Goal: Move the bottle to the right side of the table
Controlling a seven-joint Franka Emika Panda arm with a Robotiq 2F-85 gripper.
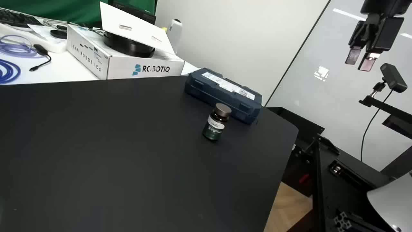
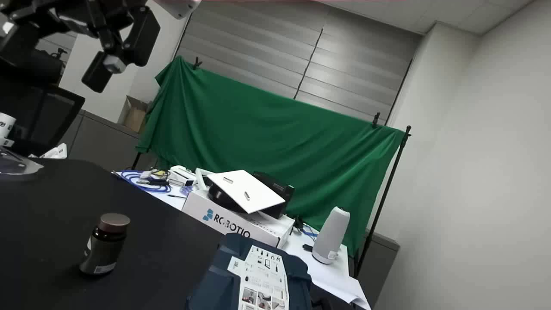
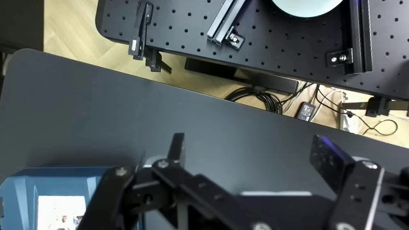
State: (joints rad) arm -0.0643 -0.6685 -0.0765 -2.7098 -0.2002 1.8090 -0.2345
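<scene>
The small dark bottle (image 1: 212, 132) with a grey-brown cap stands upright on the black table (image 1: 112, 154), near the blue case. It also shows in an exterior view (image 2: 104, 249), left of the blue case. The bottle is out of view or hidden in the wrist view. My gripper (image 1: 360, 60) is high above the table level, well away from the bottle. In the wrist view my gripper (image 3: 250, 150) has its fingers spread wide with nothing between them. Bare black table top (image 3: 105, 115) shows below it.
The dark-blue case (image 1: 222, 90) lies close behind the bottle; it also shows in the wrist view (image 3: 60, 183). A white Robotiq box (image 1: 88, 53) stands beyond the table's far edge. A black perforated stand (image 3: 281, 48) lies across a gap with floor and cables.
</scene>
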